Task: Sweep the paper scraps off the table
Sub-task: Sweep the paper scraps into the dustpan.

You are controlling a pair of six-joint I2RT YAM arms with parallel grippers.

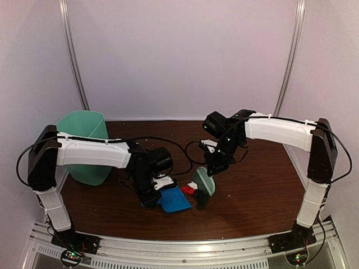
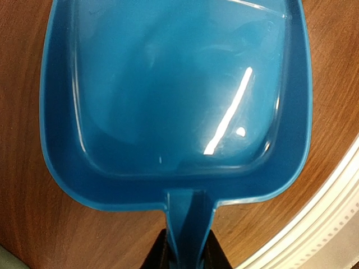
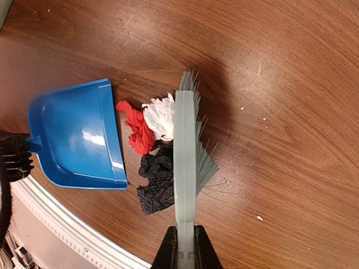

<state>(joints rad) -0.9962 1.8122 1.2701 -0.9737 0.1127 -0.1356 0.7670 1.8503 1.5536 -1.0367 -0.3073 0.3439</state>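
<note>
Right wrist: paper scraps [image 3: 137, 131] between dustpan [image 3: 73, 140], brush [image 3: 185, 151].

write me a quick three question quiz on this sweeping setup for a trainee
1. True or false: the blue dustpan already holds paper scraps.
2. What do the right arm's fingers grip? A) the dustpan B) the pale green brush C) nothing
3. Name the colours of the three scraps lying between brush and dustpan.
Key: 1 false; 2 B; 3 red, white, black.
</note>
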